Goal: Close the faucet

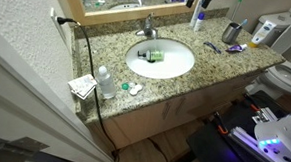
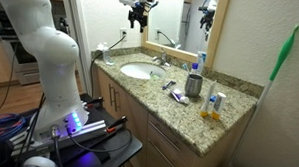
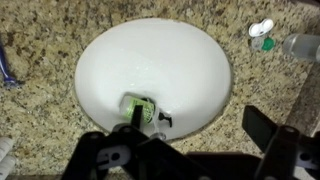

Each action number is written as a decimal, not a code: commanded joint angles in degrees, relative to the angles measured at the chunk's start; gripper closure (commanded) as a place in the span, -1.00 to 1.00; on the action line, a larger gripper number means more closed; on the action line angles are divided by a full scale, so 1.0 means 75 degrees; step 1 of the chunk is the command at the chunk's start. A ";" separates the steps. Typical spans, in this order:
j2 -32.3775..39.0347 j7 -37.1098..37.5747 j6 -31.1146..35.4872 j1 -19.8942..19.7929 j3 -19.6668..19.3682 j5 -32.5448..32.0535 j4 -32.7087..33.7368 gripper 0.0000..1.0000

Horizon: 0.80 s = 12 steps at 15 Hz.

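Observation:
The faucet (image 1: 146, 29) is a small shiny metal tap at the back rim of the white basin (image 1: 176, 68); it also shows in an exterior view (image 2: 162, 61). My gripper (image 2: 139, 8) hangs high above the basin, well clear of the faucet. In the wrist view the gripper (image 3: 195, 135) is open and empty, looking straight down into the basin (image 3: 150, 60). The tip of the faucet's spout shows in the wrist view. I cannot tell the lever's position.
A green object (image 1: 152, 55) lies in the basin near the drain (image 3: 163, 120). On the granite counter (image 1: 216, 70) stand a tall white bottle with a blue cap (image 1: 197, 19), a metal cup (image 2: 193, 86) and a small clear bottle (image 1: 105, 81). A black cable (image 1: 87, 58) crosses the counter's end.

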 commanded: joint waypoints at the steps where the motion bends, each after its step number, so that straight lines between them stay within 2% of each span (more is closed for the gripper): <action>1: 0.1779 0.0651 0.0252 0.0016 0.0258 0.0054 0.1659 -1.00; 2: 0.0754 0.0384 0.0221 -0.0038 0.0199 -0.0001 0.0652 -1.00; 4: 0.1497 0.0584 0.0292 0.0006 0.0277 -0.0004 0.1291 -1.00; 6: 0.1790 0.0599 0.0291 0.0010 0.0274 -0.0006 0.1555 -1.00; 7: 0.2092 0.0777 -0.0095 0.0016 0.0251 -0.0304 0.1796 -1.00; 10: 0.3365 0.1672 0.0148 0.0077 0.0179 -0.1024 0.2833 -1.00; 12: 0.3963 0.1890 0.0143 0.0113 0.0109 -0.1169 0.3509 -1.00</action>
